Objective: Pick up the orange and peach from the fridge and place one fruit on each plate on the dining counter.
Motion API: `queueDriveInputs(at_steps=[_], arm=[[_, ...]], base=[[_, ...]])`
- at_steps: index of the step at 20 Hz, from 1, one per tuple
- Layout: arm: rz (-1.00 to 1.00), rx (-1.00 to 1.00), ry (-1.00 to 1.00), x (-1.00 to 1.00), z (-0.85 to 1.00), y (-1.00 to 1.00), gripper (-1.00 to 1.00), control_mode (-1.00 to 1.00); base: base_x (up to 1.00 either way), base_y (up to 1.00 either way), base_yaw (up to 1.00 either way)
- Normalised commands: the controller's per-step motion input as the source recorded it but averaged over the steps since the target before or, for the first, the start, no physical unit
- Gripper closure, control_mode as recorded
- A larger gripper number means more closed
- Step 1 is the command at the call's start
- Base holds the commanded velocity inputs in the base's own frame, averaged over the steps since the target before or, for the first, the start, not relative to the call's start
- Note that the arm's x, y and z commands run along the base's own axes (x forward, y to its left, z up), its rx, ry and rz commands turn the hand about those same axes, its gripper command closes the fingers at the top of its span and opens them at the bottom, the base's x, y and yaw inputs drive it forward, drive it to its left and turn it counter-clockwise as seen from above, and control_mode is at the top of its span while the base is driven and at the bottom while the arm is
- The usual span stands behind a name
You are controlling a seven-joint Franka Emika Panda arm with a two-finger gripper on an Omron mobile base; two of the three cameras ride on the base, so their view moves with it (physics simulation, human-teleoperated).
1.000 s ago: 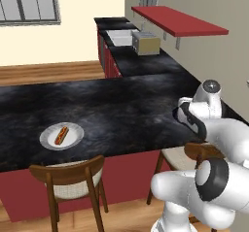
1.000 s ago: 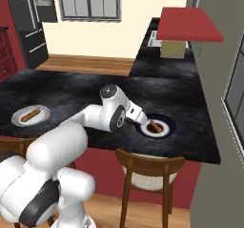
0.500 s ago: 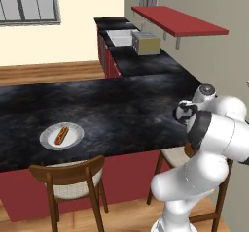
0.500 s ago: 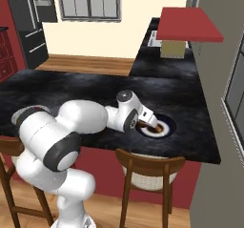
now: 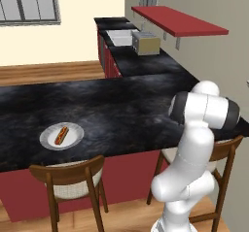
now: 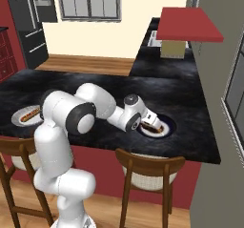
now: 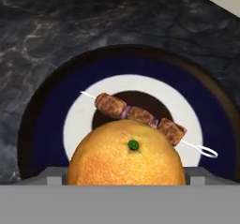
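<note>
The orange (image 7: 125, 157) sits low in the hand view, right where the jaws rise, its green stem end facing the camera. The finger tips themselves show on either side of the fruit, but whether they clamp it cannot be told. Just beyond the jaws lies a plate (image 7: 84, 110) with a dark blue rim, a white ring and a dark brownish centre, and across that centre lies a meat skewer (image 7: 136, 115), its thin stick jutting past both ends of the meat; the orange covers the plate's near part. In the right base view this same plate (image 6: 164, 127) rests on the dining counter (image 6: 186, 112), whose glossy black marbled top spreads out from the jaws on all sides. Well away from the jaws, near the counter's other end, a second plate (image 5: 48, 141) with a pale rim carries a hot dog (image 5: 61, 134). Wooden stools (image 6: 148, 172) stand along the counter's dark red base. Far behind, the dark grey fridge (image 6: 33, 24) stands closed beside a window (image 6: 88, 2), and a toaster (image 5: 146, 43) sits on the back worktop under a red shelf (image 5: 177, 21). The arm reaches out low and nearly level over the stone, the gripper (image 6: 147, 123) bent down right over the blue-rimmed plate.
</note>
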Motion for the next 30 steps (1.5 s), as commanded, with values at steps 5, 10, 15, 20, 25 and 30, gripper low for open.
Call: queueDriveInputs(at_steps=[5, 10, 15, 20, 25, 30], arm=[[0.0, 0.0, 0.04, 0.48, -0.41, -0.34, 1.0, -1.0], [0.0, 0.0, 0.01, 0.19, -0.21, -0.24, -1.0, -1.0], [0.0, 0.01, 0.0, -0.06, -0.01, -0.08, -1.0, -1.0], [0.0, 0.0, 0.0, -0.01, 0.05, 0.15, -1.0, -1.0], [0.0, 0.06, -0.09, -0.02, 0.45, 0.35, -1.0, -1.0], [0.0, 0.01, -0.06, -0.82, 0.7, 0.04, -1.0, -1.0]], base=[[0.0, 0.0, 0.0], [0.0, 0.0, 0.0], [0.0, 0.0, 0.0], [0.0, 0.0, 0.0], [0.0, 0.0, 0.0], [0.0, 0.0, 0.0]])
